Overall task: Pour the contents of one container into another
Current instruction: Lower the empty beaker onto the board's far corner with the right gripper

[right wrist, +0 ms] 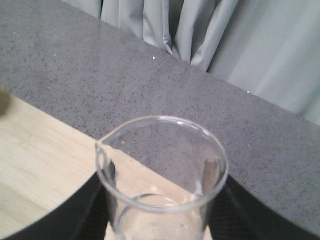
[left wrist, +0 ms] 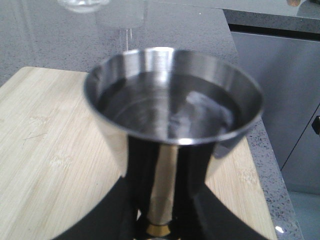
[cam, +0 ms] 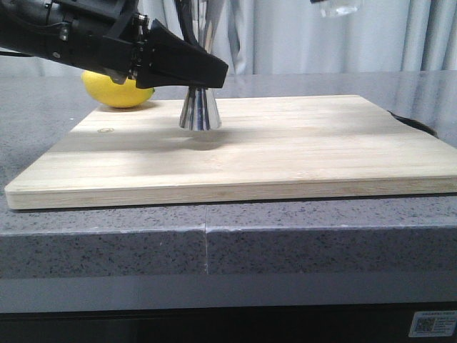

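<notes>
Jigger clamped just above the board, beaker held high

Front: my left hand (cam: pixel 203 71) is closed around the jigger (cam: pixel 199 108), which is just above the cutting board (cam: pixel 285 153) on the counter (cam: pixel 107 236); a lemon (cam: pixel 118 91) lies at 10 o'clock behind the board, and the beaker (cam: pixel 339 8) is cut off at the frame's top. Left wrist: only here I see liquid in the jigger's (left wrist: pixel 172 115) cup. Right wrist: my right hand's fingers (right wrist: pixel 95 200), mostly cropped, grip the upright beaker (right wrist: pixel 162 175); its contents are hard to judge.

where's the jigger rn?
Front view: the jigger is just above the cutting board, back left, held by the left gripper, with the lemon to its left.
</notes>
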You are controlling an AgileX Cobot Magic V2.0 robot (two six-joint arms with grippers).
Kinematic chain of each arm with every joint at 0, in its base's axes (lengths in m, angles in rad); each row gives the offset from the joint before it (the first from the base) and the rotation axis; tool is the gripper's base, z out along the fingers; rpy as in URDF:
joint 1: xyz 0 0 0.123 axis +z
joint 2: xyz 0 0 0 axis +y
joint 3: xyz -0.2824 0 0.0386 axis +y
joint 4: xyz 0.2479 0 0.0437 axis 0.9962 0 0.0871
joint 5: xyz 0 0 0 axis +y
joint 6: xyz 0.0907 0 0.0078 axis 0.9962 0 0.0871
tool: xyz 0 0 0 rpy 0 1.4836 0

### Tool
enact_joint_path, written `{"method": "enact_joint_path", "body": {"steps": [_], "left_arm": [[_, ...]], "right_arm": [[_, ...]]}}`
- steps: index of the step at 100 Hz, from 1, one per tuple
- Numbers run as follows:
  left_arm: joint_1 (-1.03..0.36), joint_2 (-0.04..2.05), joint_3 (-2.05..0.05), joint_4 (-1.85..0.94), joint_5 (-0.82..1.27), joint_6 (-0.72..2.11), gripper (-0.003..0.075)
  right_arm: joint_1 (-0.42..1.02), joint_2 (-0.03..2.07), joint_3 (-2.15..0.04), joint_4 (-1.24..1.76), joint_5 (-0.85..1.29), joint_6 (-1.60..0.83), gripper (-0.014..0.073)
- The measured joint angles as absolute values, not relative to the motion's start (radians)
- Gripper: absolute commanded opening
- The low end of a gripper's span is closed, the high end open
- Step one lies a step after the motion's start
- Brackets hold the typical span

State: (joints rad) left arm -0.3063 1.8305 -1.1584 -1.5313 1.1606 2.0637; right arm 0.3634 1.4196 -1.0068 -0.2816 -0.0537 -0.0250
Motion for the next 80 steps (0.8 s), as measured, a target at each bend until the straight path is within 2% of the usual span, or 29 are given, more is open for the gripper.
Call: {"method": "enact_joint_path", "body": {"steps": [26, 63, 80], "left_arm": [[-0.306, 1.830, -1.158, -1.527, 1.161, 2.064, -0.0019], [-0.306, 1.830, -1.158, -1.527, 1.161, 2.064, -0.0019], [-0.306, 1.830, -1.158, -1.527, 1.161, 2.064, -0.0019]], "right_arm": [[0.363, 1.382, -0.897, -0.279, -0.161, -0.025, 0.0246], [0.313, 1.382, -0.712, -0.251, -0.448, -0.025, 0.0245], [0.279, 1.382, -0.633, -0.227, -0.575, -0.025, 0.0205]]}}
